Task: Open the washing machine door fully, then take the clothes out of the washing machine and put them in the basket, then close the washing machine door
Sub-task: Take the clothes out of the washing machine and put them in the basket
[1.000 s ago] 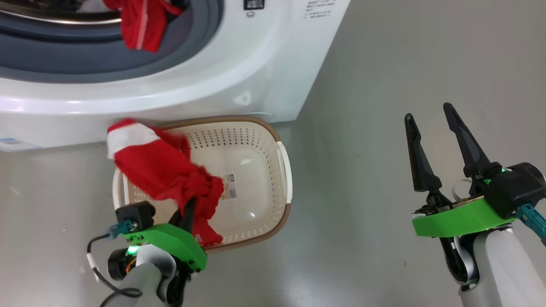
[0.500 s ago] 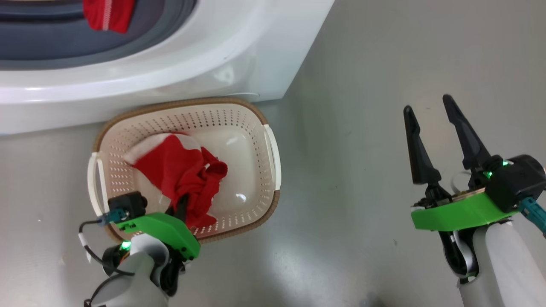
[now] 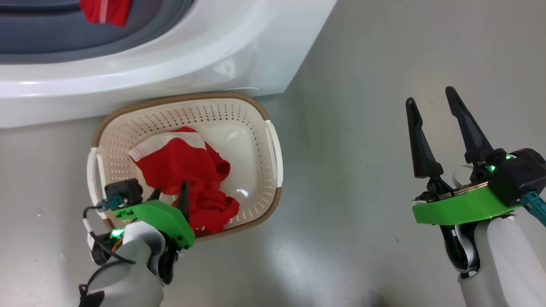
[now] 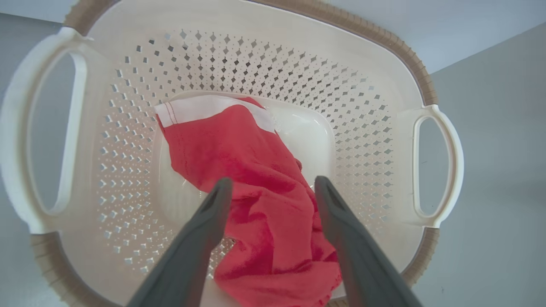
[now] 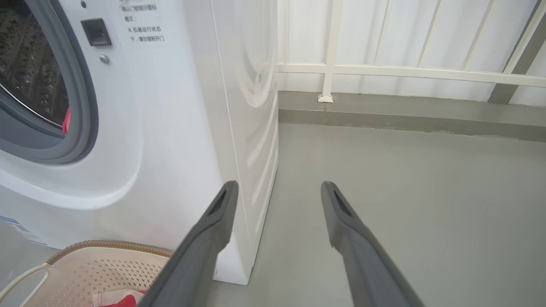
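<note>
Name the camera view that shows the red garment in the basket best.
Left wrist view: the red garment lies close up on the basket floor, white band visible. The head view shows it partly behind the left end effector; the right wrist view catches a sliver.

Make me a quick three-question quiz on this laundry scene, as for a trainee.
1. True or false: the left hand is clamped on the red garment in the basket.
2. Where does a second red garment show? A) at the washing machine opening B) on the floor C) beside the basket.
3. Fill in: the right hand has its fingers standing ___.
Key: 1 false, it is open; 2 A; 3 open.
</note>
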